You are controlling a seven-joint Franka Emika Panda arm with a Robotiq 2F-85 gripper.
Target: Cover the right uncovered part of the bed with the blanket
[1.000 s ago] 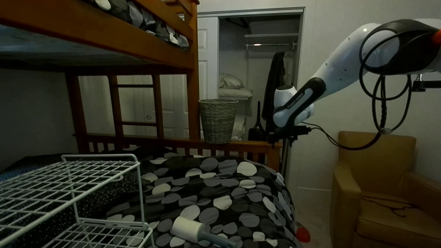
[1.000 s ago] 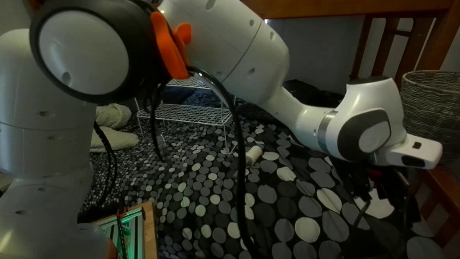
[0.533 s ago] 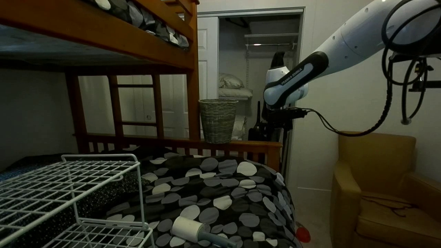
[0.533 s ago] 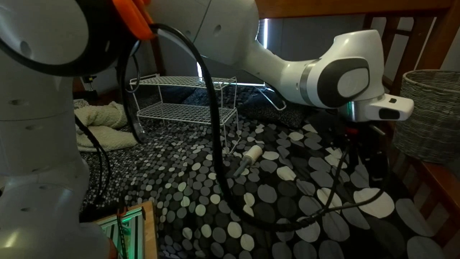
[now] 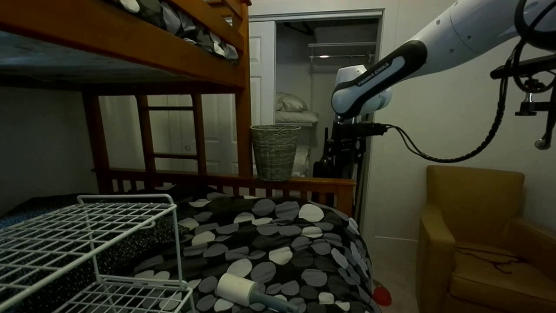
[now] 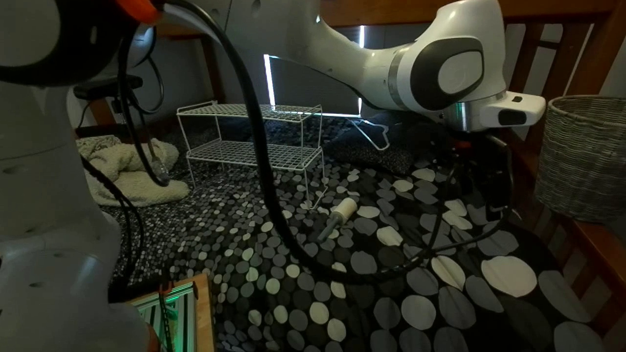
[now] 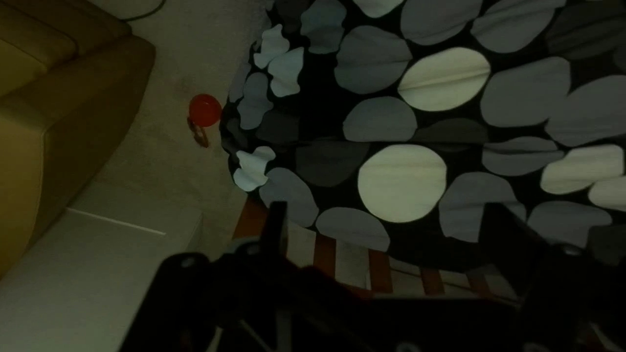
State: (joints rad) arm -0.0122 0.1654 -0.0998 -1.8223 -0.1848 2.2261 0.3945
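The black blanket with white and grey ovals (image 5: 278, 243) (image 6: 420, 283) (image 7: 386, 117) lies spread over the lower bunk up to near the slatted end rail. The bed's brown end rail (image 5: 321, 184) (image 6: 601, 254) shows in both exterior views, and its slats (image 7: 379, 271) show in the wrist view. In the wrist view the blanket edge drapes beside the slats and over the floor-side edge. My gripper (image 5: 345, 154) (image 6: 481, 188) (image 7: 386, 210) is above the rail end of the bed, pointing down. Its fingers are wide apart with nothing between them.
A wicker basket (image 5: 276, 152) (image 6: 582, 156) stands on the end rail near the gripper. A lint roller (image 5: 236, 289) (image 6: 345, 210) and a white wire rack (image 5: 126, 213) (image 6: 254, 151) are on the bed. The upper bunk (image 5: 173, 56) overhangs. An armchair (image 5: 473, 208) (image 7: 73, 98) stands beside.
My arm and gripper have risen from low by the bed's rail end and drawn back somewhat. The blanket, lint roller, rack and basket look unmoved.
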